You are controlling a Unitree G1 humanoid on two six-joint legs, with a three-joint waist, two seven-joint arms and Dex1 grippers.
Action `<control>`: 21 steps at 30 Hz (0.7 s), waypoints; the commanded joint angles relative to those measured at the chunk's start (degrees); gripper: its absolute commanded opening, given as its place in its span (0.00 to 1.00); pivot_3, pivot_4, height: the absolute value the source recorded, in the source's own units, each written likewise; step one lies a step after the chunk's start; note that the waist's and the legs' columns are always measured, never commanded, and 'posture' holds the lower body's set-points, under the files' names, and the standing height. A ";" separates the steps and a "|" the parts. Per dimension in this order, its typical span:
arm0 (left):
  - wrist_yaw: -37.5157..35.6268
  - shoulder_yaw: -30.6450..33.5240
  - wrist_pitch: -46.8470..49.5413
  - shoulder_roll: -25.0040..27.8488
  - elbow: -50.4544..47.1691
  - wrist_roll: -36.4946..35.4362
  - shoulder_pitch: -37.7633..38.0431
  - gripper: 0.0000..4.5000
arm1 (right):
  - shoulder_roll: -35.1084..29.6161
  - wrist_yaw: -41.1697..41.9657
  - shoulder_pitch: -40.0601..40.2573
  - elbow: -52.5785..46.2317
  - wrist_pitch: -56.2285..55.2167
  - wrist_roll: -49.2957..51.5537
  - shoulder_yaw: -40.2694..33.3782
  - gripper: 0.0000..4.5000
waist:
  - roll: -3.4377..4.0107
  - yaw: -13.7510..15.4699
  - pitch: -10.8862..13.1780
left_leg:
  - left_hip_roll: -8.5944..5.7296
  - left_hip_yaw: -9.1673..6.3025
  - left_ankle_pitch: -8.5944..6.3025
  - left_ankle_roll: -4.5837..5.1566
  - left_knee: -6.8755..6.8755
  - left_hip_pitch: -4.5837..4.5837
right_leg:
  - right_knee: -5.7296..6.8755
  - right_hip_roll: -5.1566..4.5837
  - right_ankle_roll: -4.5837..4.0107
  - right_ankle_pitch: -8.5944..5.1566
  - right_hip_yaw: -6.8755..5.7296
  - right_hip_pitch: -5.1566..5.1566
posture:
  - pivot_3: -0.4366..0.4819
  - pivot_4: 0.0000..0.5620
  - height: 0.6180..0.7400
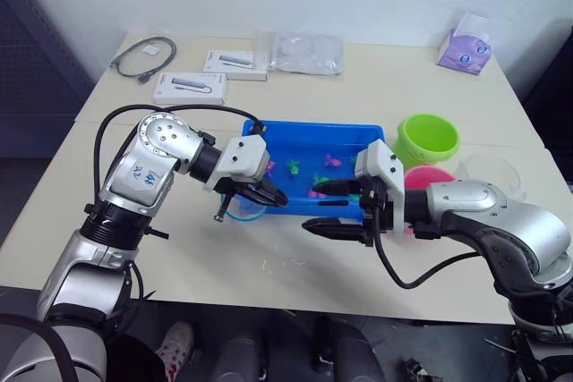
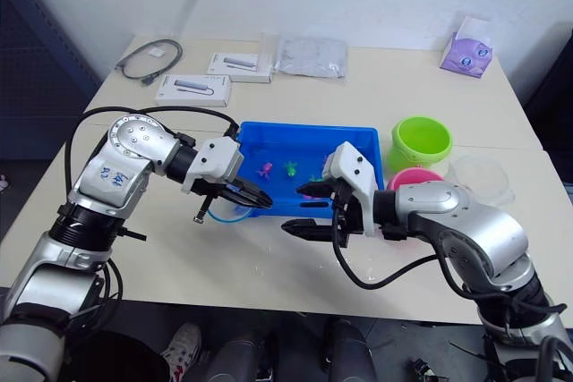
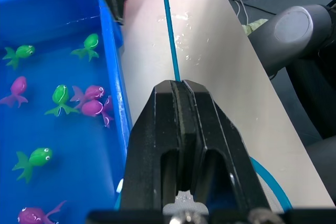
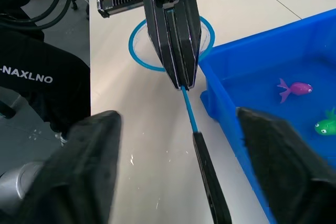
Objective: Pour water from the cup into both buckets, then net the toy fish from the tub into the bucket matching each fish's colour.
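Observation:
My left gripper [image 1: 261, 192] is shut on the thin blue stem of the net [image 3: 170, 51]. The net's light blue hoop [image 1: 243, 210] hangs by the front left corner of the blue tub [image 1: 309, 129]. Its dark handle [image 4: 210, 187] points between the wide-apart fingers [image 4: 89, 161] of my open right gripper [image 1: 334, 207], which touch nothing. Several green and pink toy fish [image 3: 60, 95] lie in the tub. Right of the tub are the lime green bucket [image 1: 428, 138] and the pink bucket [image 1: 428, 176]. The clear cup [image 1: 491, 172] stands right of the pink one.
At the table's back lie a coiled grey cable [image 1: 143, 55], two white boxes [image 1: 190, 87], a clear plastic bag [image 1: 306, 51] and a purple tissue pack [image 1: 464, 46]. Small wet patches [image 3: 184, 38] mark the table in front of the tub.

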 commanded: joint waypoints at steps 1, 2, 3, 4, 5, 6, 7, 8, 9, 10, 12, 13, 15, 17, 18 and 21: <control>-0.10 0.17 -0.82 0.20 -1.21 0.57 -0.78 0.00 | 0.70 -0.27 -0.18 -1.21 -0.90 -0.05 -0.93 0.41 | 0.00 0.00 0.00 | 0.00 0.00 0.00 0.00 0.00 0.00 | 0.00 0.00 0.00 0.00 -0.02 0.00 | 0.48 0.27 1.00; -0.08 0.26 -0.71 0.14 -1.38 0.50 -0.72 0.00 | 0.79 -0.29 -0.05 -1.23 -1.02 -0.17 -0.88 0.27 | 0.00 0.00 0.00 | 0.00 0.00 0.00 0.00 0.00 0.00 | 0.00 0.01 0.00 0.00 -0.02 0.00 | 0.48 0.27 1.00; -0.06 0.34 -0.66 0.09 -1.45 0.48 -0.67 0.00 | 0.90 -0.29 0.12 -1.28 -1.20 -0.33 -0.81 0.19 | 0.00 0.00 0.00 | 0.00 0.00 0.00 0.00 0.00 0.00 | 0.00 0.01 0.00 0.00 -0.03 0.00 | 0.48 0.27 1.00; 0.01 0.45 -0.69 0.04 -1.45 0.46 -0.62 0.00 | 0.99 -0.32 0.28 -1.33 -1.36 -0.44 -0.79 0.08 | 0.00 0.00 0.00 | 0.00 0.00 0.00 0.00 0.00 0.00 | 0.01 0.01 0.00 0.00 -0.02 0.00 | 0.48 0.27 1.00; 0.14 0.61 -0.78 -0.03 -1.42 0.45 -0.54 0.00 | 1.06 -0.27 0.47 -1.41 -1.64 -0.64 -0.78 0.01 | 0.00 0.00 0.00 | 0.00 0.00 0.00 0.00 0.00 0.00 | 0.01 0.01 0.00 0.00 -0.02 0.00 | 0.48 0.27 1.00; 0.25 0.78 -0.95 -0.08 -1.42 0.39 -0.43 0.00 | 1.09 -0.20 0.63 -1.48 -1.94 -0.86 -0.75 0.01 | 0.00 0.00 0.00 | 0.00 0.00 0.00 0.00 0.01 0.00 | 0.01 0.01 0.00 0.00 -0.03 0.00 | 0.48 0.27 1.00; -0.09 1.18 -1.65 -0.16 -1.63 -0.21 -0.02 0.00 | 1.11 -0.06 0.92 -1.63 -2.55 -1.28 -0.72 0.01 | 0.00 0.00 0.00 | 0.00 0.00 0.00 0.00 0.01 0.00 | 0.01 0.01 0.00 0.00 -0.03 0.00 | 0.48 0.27 1.00; -0.21 1.88 -1.68 -0.33 -2.08 -1.27 0.62 0.00 | 1.14 0.02 1.35 -1.88 -3.14 -1.66 -0.72 0.01 | 0.00 0.00 0.00 | 0.00 0.00 0.00 0.00 0.01 0.00 | 0.01 0.01 0.00 0.00 -0.03 0.00 | 0.48 0.27 1.00; -0.04 2.64 -1.62 -0.58 -2.48 -2.25 1.19 0.00 | 1.14 0.13 1.78 -2.11 -3.76 -1.98 -0.72 0.01 | 0.00 0.00 0.00 | 0.00 0.00 0.00 0.00 0.01 0.00 | 0.01 0.01 0.00 0.00 -0.03 0.00 | 0.48 0.27 1.00; 0.13 3.16 -1.52 -0.75 -2.77 -2.89 1.59 0.00 | 1.15 0.21 2.12 -2.30 -4.18 -2.22 -0.73 0.01 | 0.00 0.00 0.00 | 0.00 0.01 0.00 0.00 0.01 0.00 | 0.01 0.01 0.00 0.00 -0.03 0.00 | 0.48 0.27 1.00; 0.48 4.58 -1.40 -0.92 -3.25 -4.30 2.35 0.00 | 0.88 0.85 2.89 -2.70 -5.62 -2.76 -0.81 0.01 | 0.00 -0.01 0.00 | 0.00 0.00 0.00 0.00 0.02 0.00 | 0.02 0.01 0.00 0.00 -0.03 0.00 | 0.48 0.27 1.00; 0.77 5.63 -1.29 -0.93 -3.35 -5.20 2.73 0.07 | 0.74 1.15 3.28 -2.87 -6.32 -3.01 -0.94 0.00 | 0.00 -0.01 0.00 | 0.00 0.00 0.00 0.00 0.03 0.00 | 0.02 0.01 0.00 0.00 -0.03 0.00 | 0.48 0.27 1.00; 2.51 9.12 -0.23 -1.61 -3.35 -8.10 3.28 0.22 | 0.35 1.99 4.20 -3.19 -7.88 -3.59 -1.29 0.00 | 0.00 0.00 0.00 | 0.00 -0.01 0.00 0.00 0.03 0.00 | 0.03 0.01 0.00 0.00 -0.02 0.00 | 0.48 0.27 1.00; 4.31 12.13 0.81 -2.10 -3.49 -10.48 3.44 0.40 | -0.02 2.62 5.00 -3.45 -8.98 -3.98 -1.73 0.00 | 0.00 0.00 0.00 | 0.00 -0.02 0.00 0.00 0.04 0.00 | 0.02 -0.02 0.01 0.01 0.01 0.02 | 0.48 0.27 1.00; 5.55 14.60 2.34 -1.88 -3.51 -12.34 3.58 0.51 | -0.31 3.05 5.64 -3.69 -9.68 -4.08 -2.26 0.00 | 0.00 0.00 0.00 | 0.00 -0.03 0.00 0.00 0.05 0.00 | 0.01 -0.02 0.02 0.01 0.02 0.02 | 0.48 0.27 1.00; 8.19 22.20 4.65 -0.85 -2.60 -17.70 4.31 0.79 | -1.03 3.46 7.69 -4.39 -11.19 -3.98 -4.26 0.00 | 0.00 -0.13 0.00 | 0.01 -0.06 0.00 0.00 0.05 0.02 | 0.02 -0.04 0.02 0.01 0.05 0.05 | 0.48 0.27 1.00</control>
